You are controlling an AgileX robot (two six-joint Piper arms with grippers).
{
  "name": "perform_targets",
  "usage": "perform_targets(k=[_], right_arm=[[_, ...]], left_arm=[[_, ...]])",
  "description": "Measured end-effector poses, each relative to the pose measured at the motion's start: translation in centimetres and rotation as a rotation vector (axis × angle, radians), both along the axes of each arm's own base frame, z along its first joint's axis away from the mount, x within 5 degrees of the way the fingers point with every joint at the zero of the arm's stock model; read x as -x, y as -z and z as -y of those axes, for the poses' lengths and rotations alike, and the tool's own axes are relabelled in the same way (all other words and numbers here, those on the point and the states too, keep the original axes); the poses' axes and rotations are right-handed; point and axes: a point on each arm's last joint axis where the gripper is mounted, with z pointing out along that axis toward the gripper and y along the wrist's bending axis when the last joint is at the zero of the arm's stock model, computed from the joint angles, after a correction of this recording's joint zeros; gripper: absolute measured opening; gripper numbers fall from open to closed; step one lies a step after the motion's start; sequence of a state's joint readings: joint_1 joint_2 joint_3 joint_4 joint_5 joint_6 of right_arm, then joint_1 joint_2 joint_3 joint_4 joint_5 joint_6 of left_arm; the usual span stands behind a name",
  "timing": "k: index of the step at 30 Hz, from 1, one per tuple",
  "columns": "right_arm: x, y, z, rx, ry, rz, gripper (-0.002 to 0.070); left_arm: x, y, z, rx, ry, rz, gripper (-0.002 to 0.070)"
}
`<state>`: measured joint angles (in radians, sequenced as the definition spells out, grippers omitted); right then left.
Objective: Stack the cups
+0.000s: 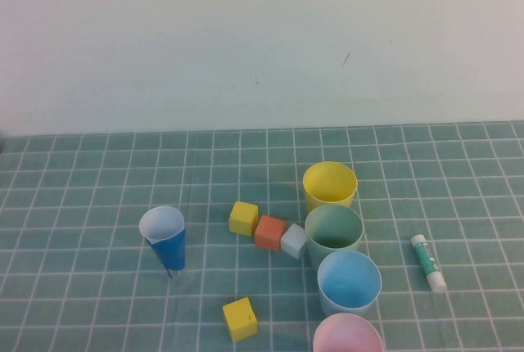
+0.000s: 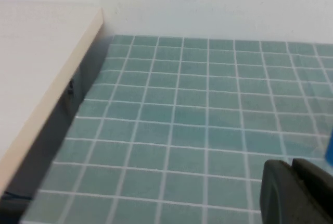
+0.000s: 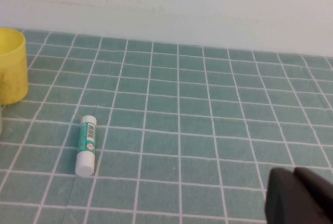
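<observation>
In the high view, four wide plastic cups stand upright, mouths up, in a near-straight row on the green tiled worktop [image 1: 98, 196], right of centre. The yellow cup [image 1: 330, 185] is farthest from the robot. The pale green cup [image 1: 334, 232] comes next, touching it or almost so. Then comes the light blue cup [image 1: 350, 281], and nearest the robot the pink cup [image 1: 348, 335], cut off by the picture's lower edge. None sits inside another. Just left of the green cup lie three small cubes in a tight line: a yellow cube [image 1: 243, 218], an orange cube [image 1: 269, 232] and a pale grey cube [image 1: 294, 241], the grey one close against the green cup. A second yellow cube [image 1: 240, 318] lies apart, nearer the robot. Well to the left stands a narrow dark blue cone-shaped cup with a white inside [image 1: 164, 238]. To the right of the cups lies a green-and-white glue stick [image 1: 429, 262]. Neither arm shows here.

In the left wrist view, the left gripper [image 2: 296, 193] appears as a dark shape with its jaws closed on nothing, over bare green tiles beside a pale board [image 2: 41, 73].

In the right wrist view, the right gripper [image 3: 302, 198] is likewise closed and empty above the tiles. The glue stick [image 3: 86, 144] lies flat, with the yellow cup [image 3: 11, 65] at the frame's edge beyond it.
</observation>
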<state>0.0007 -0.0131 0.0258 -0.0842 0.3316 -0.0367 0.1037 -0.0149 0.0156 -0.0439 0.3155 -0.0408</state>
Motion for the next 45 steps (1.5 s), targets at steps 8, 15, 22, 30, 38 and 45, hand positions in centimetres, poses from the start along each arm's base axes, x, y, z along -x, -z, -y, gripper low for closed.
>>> perform_targets(k=[8, 15, 22, 30, 38, 45], right_arm=[[0.0, 0.0, -0.6, -0.230, 0.000, -0.001, -0.0003], [0.1, -0.5, -2.2, -0.750, -0.024, -0.022, -0.0003], [0.1, -0.7, -2.5, -0.849, -0.029, -0.018, -0.0003], [0.0, -0.7, -2.3, -0.741, -0.044, -0.001, -0.0003], [0.1, -0.6, -2.3, -0.662, -0.070, 0.001, -0.0003], [0.1, -0.5, -2.4, -0.654, -0.077, -0.016, -0.0003]], left_arm=[[-0.2, -0.4, 1.0, 0.492, -0.006, 0.078, -0.0003], [-0.4, -1.9, 1.4, 1.116, -0.035, 0.212, -0.0003], [-0.3, -1.7, 1.8, 1.131, -0.009, 0.161, -0.0003], [0.0, -2.5, 2.8, 0.941, 0.126, 0.111, -0.0003], [-1.3, -11.1, 4.1, 0.488, 0.344, -0.154, -0.0003], [-6.2, -17.0, 3.9, 0.245, 0.476, -0.422, -0.0003]])
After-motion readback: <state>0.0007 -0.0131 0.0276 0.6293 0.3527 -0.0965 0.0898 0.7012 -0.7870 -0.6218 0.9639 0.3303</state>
